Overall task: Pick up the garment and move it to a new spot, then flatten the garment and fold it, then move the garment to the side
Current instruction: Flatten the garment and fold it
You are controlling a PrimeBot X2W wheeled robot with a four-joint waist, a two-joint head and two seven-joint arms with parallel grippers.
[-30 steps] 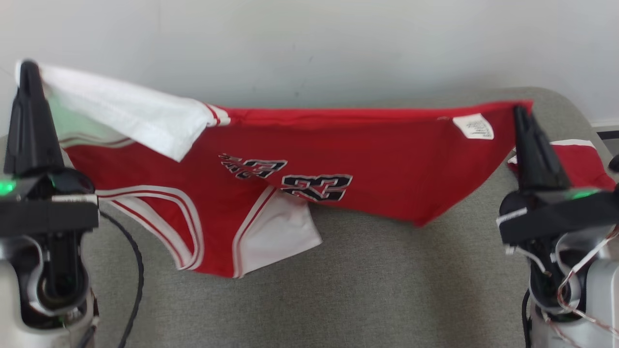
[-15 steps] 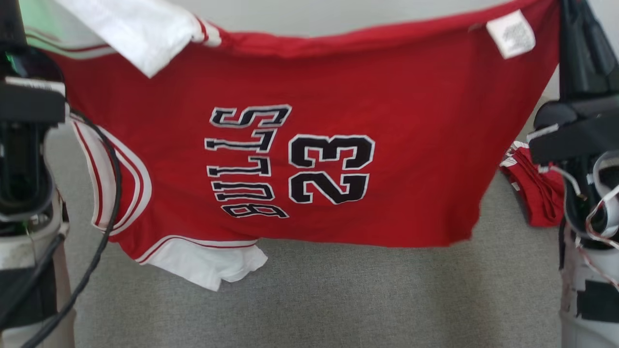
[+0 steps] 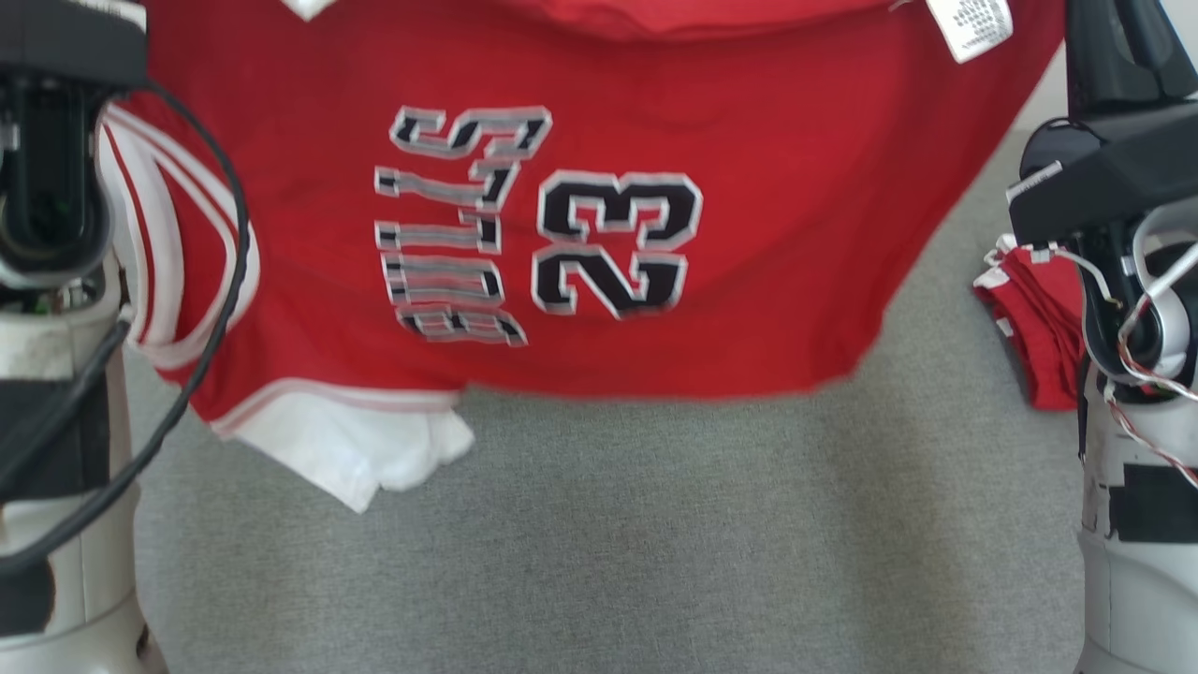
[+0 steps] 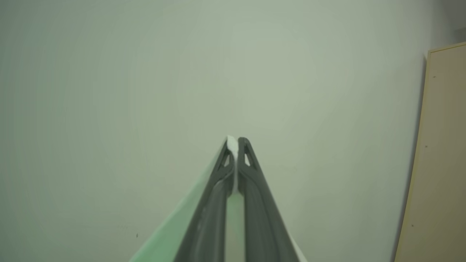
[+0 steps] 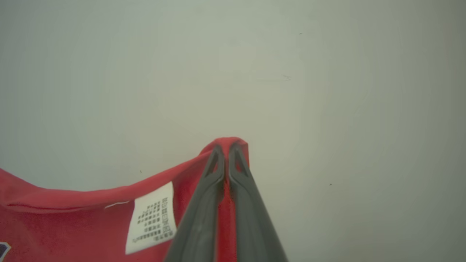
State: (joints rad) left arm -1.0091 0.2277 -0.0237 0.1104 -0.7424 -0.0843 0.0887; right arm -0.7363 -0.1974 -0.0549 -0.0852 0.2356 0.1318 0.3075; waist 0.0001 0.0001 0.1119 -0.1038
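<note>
Garment (image 3: 749, 234), red jersey with white trim, hanging spread above grey surface (image 3: 655, 543), pinched at white top corner by closed left gripper (image 4: 236, 143) and at red top corner by closed right gripper (image 5: 226, 149).

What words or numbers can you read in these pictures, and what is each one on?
"23": black, white-edged number on the red jersey.
"BULLS": beside it, turned sideways, motion-blurred, barely legible.
White care label at the jersey's upper edge: print too small to read.

red bulls 23 jersey (image 3: 749, 234) hanging spread above grey surface, sideways
</note>
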